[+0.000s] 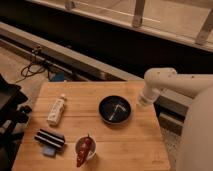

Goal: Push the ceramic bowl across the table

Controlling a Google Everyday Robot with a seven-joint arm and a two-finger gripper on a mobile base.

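Note:
The ceramic bowl [115,109], round, shallow and glossy dark with pale streaks inside, sits on the light-brown plank table [90,160], right of centre. My white arm reaches in from the right. Its gripper [141,101] hangs at the table's right edge, just right of the bowl and a short gap from its rim. Its tips are hidden against the arm's end.
A white bottle [56,109] lies on the table's left side. A dark striped block on a blue sponge [49,140] sits front left. A small cup with a red chili pepper [85,148] stands in front of the bowl. Cables [35,65] lie on the floor at back left.

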